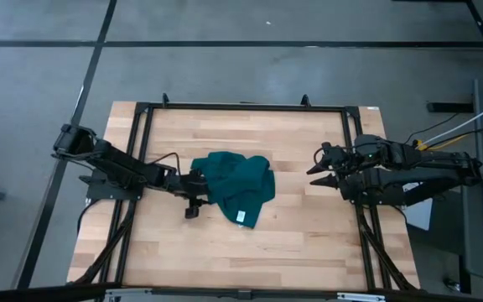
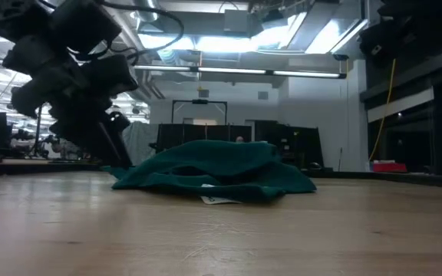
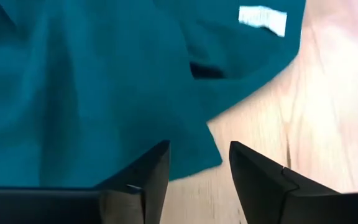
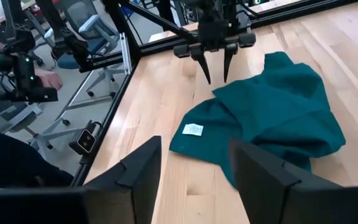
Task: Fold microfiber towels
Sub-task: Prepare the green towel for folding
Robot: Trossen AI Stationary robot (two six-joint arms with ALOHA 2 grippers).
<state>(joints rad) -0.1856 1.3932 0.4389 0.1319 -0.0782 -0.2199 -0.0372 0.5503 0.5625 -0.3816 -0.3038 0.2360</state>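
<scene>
**Left gripper poised at a loose corner, cloth still bunched**

Risk first. You have the left gripper point(image 3: 194, 165) spread over an edge flap of the dark teal-green soft microfiber towel point(image 1: 237, 186), which lies crumpled in layers on the pale wooden plank table point(image 1: 309, 243). If you close here, you may catch more than one layer, since folds overlap just ahead of the fingertips; the cloth would then lift as a clump instead of opening flat. The other danger: the flap's point sits between the fingers but only barely, so a shallow bite may slip off when you pull. Driving down too hard would press the fingertips into the wood

Hand state. Left fingers are parted to a moderate gap, nothing between them is clamped; in the wrist view the cloth's corner lies under the gap, contact not certain. The small white tag point(image 3: 263, 19) is well ahead of this gripper, on the far lobe of the cloth

The right gripper point(image 1: 319, 169) waits apart from the cloth, on its opposite side, fingers spread, empty

Judgement: folding not begun; the cloth needs flattening first
</scene>
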